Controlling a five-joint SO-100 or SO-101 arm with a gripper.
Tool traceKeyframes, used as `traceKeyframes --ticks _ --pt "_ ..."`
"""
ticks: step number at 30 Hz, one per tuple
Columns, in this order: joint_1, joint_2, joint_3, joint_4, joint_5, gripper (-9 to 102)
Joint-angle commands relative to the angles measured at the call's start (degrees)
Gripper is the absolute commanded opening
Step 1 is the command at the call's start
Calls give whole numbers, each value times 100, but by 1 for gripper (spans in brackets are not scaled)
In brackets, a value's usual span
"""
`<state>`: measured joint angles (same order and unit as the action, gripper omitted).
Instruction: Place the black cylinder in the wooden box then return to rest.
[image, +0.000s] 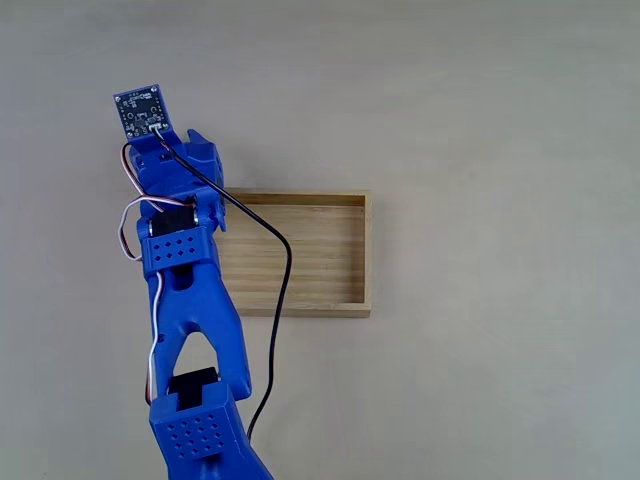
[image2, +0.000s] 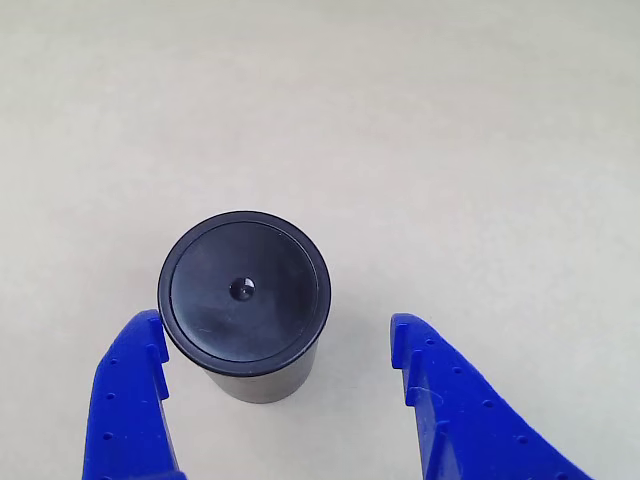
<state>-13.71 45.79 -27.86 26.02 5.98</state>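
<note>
Standing upright, matte black cylinder (image2: 244, 300), round lidded top

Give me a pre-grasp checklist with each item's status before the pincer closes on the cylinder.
1. Pincer open: ok.
2. Cylinder upright on the table: ok.
3. Cylinder between the fingers: ok, though closer to the left finger than the right in the other view.
4. Fingers low enough on the cylinder's side: cannot tell.
5. Box floor free where visible: ok; the arm covers its left end in the fixed view.
6. Cable draped across the box: not ok, could snag.
</note>
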Motion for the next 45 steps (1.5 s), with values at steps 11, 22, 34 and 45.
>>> traceKeyframes --ticks 11,22,34,45 --pt "-141 -35 -905 -281 26 33" --pt "-176 220 -1230 -308 26 32" --pt "-158 396 -1459 -308 35 28" --pt "-185 439 -1564 -308 35 20"
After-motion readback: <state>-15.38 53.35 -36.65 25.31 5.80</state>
